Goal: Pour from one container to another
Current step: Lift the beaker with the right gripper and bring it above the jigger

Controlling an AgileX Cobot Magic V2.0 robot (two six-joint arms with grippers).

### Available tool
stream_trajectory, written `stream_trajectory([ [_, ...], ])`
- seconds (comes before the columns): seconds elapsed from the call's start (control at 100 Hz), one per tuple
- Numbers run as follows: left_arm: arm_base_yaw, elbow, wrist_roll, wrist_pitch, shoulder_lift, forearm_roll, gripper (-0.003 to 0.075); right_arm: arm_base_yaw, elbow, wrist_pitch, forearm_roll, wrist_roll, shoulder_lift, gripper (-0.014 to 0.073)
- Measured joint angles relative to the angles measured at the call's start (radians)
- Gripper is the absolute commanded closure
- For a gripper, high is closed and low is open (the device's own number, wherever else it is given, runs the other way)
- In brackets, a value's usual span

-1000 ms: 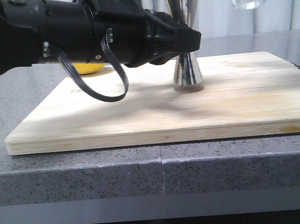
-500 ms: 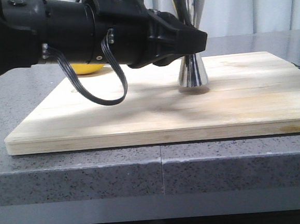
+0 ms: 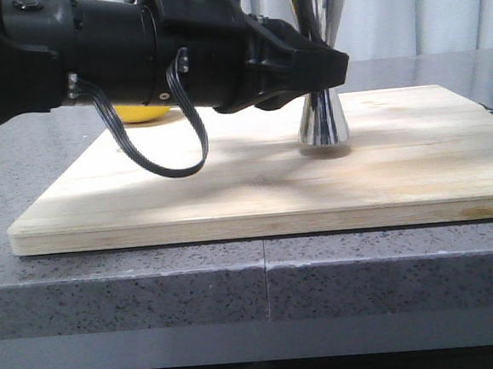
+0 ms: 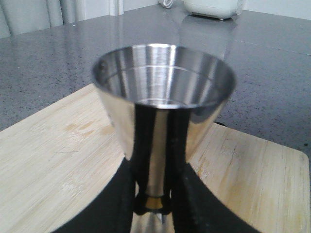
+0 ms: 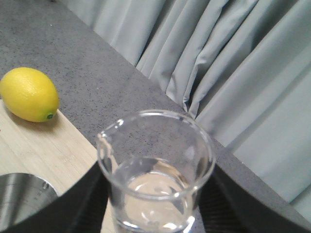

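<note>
The left pincer (image 4: 151,206) is clamped on the gold-banded waist of the tall shiny steel hourglass jigger (image 3: 322,114), which is held just above the pale wooden board (image 3: 230,194) on the grey counter (image 3: 47,145). The right pincer (image 5: 155,194) grips the small clear glass beaker (image 5: 155,170) — raised above, the jigger's rim just below it. To pour well, bring the beaker's lip over the jigger's mouth and tip slowly — steadying the jigger upright. A yellow lemon (image 5: 29,94) lies nearby.

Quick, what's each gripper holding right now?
Left gripper: closed on the steel jigger.
Right gripper: closed on the glass beaker.
</note>
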Motion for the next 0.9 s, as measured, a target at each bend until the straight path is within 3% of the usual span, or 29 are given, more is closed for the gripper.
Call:
stream_trajectory([
  [0.9, 0.000, 0.000, -0.032, -0.025, 0.000, 0.052, 0.0741, 0.000, 0.000, 0.000, -0.158, -0.002, -0.009, 0.0343],
])
